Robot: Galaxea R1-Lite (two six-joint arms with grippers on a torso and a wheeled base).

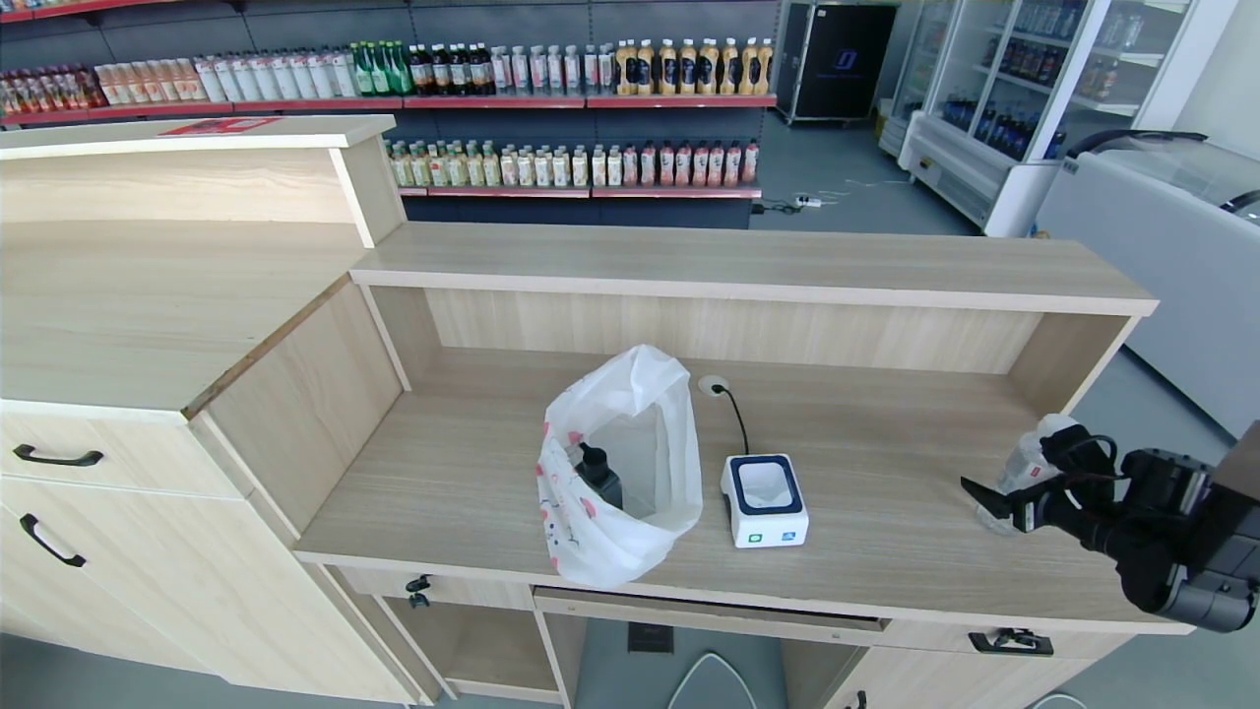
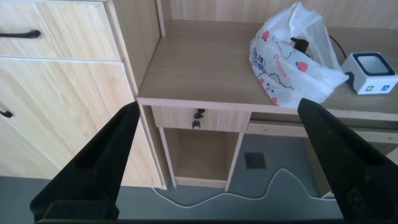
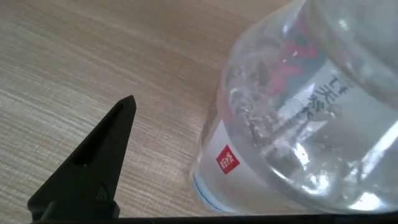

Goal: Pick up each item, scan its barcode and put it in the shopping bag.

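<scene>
A clear water bottle [image 1: 1026, 455] with a white and red label rests near the right end of the wooden counter [image 1: 886, 551]. My right gripper [image 1: 1012, 478] is open around the bottle [image 3: 298, 112]. One black finger [image 3: 93, 168] stands apart from the bottle's side and the other is hidden behind it. A white shopping bag [image 1: 630, 473] stands open mid-counter with a dark bottle [image 1: 597, 475] inside. The white barcode scanner [image 1: 765, 498] sits just right of the bag. My left gripper [image 2: 217, 106] hangs open and empty above counter height, in front of the cabinet.
A raised shelf [image 1: 748, 261] runs along the counter's back. A taller cabinet with drawers [image 1: 148, 325] borders the left side. The scanner's cable [image 1: 736, 418] runs to a hole in the counter. Bare countertop lies between scanner and water bottle.
</scene>
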